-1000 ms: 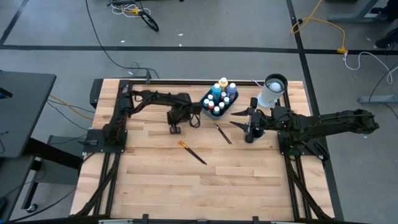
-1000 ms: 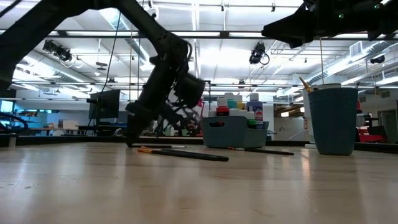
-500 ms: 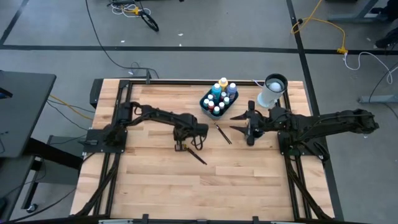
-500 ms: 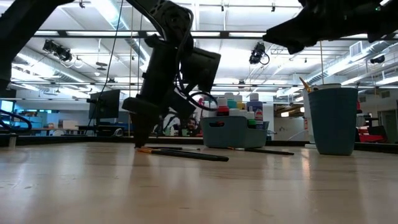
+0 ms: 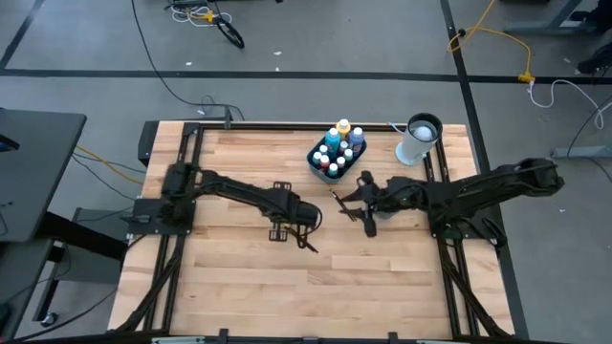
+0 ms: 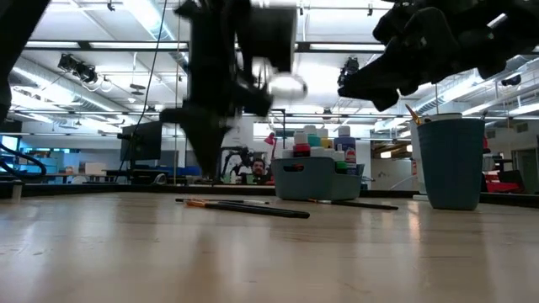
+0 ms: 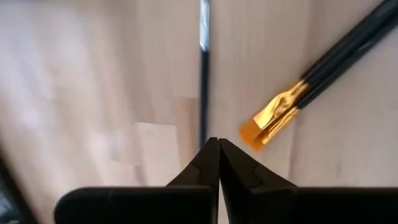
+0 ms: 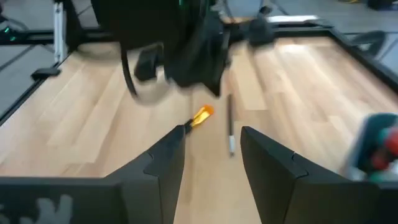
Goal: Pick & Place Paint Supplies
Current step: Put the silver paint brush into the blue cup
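Note:
An orange-bristled dark brush [image 5: 304, 240] [image 7: 311, 74] lies flat on the table's middle, with a thin dark brush [image 7: 203, 87] [image 8: 229, 127] flat beside it. My left gripper [image 5: 280, 231] [image 7: 213, 144] is shut, pointing down over the thin brush's end, and in the low view it hangs above the wood [image 6: 206, 156]. Another dark brush [image 5: 335, 198] [image 6: 354, 203] lies near my right gripper [image 5: 356, 208] [image 8: 211, 146], which is open and faces the orange bristles [image 8: 203, 114]. The paint bottles stand in a dark blue bin [image 5: 337, 153] [image 6: 316, 178].
A tall white cylinder with a dark top [image 5: 418, 139] [image 6: 450, 160] stands at the far right, with a brush tip sticking out of a blue-grey cup in front of it. Black frame rails [image 5: 177, 239] run along both sides. Bare wood [image 5: 316, 296] spreads toward the near edge.
My left gripper has swung from beside the bin toward the table's near edge and right, ending over the orange-bristled brush. My right gripper has moved left and toward the near edge, closer to the brushes. The brushes have stayed where they were.

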{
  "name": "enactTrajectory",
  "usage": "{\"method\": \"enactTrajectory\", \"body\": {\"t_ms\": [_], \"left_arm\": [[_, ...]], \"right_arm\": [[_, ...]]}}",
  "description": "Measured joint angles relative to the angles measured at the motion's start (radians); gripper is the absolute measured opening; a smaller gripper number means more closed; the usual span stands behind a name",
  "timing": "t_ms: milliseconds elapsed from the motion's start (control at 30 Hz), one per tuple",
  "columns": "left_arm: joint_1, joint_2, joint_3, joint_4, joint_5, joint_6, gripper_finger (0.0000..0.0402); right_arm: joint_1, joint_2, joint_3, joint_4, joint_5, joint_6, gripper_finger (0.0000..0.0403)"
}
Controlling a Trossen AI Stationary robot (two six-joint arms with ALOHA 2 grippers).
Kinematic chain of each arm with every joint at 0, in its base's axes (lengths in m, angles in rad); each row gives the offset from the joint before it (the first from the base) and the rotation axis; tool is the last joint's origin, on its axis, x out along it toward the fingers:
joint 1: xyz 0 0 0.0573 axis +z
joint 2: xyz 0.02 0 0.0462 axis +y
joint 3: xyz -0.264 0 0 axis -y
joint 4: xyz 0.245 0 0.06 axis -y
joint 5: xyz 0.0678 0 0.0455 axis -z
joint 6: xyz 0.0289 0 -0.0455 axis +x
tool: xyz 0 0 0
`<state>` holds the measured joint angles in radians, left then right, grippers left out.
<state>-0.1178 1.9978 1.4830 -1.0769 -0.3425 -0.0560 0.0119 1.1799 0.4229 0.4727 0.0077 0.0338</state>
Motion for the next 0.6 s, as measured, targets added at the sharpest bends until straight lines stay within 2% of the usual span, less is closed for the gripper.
{"method": "enactTrajectory", "body": {"t_ms": [133, 233, 333, 433, 600], "left_arm": [[-0.037, -0.149, -0.002, 0.026, -0.089, -0.022, 0.0004], [-0.063, -0.277, -0.069, 0.152, -0.157, -0.027, 0.0007], [-0.090, -0.410, -0.214, 0.359, -0.163, 0.001, 0.0010], [-0.107, -0.530, -0.390, 0.574, -0.133, 0.011, 0.0006], [-0.113, -0.685, -0.667, 0.926, -0.073, 0.028, 0.0008]], "right_arm": [[0.044, 0.089, 0.077, 0.000, 0.001, -0.014, 0.0158], [0.071, 0.167, 0.140, -0.012, 0.002, -0.001, 0.0158], [0.091, 0.246, 0.198, -0.019, 0.019, 0.005, 0.0158], [0.099, 0.316, 0.253, -0.059, 0.090, 0.004, 0.0158], [0.084, 0.413, 0.374, -0.233, 0.153, -0.006, 0.0158]]}}
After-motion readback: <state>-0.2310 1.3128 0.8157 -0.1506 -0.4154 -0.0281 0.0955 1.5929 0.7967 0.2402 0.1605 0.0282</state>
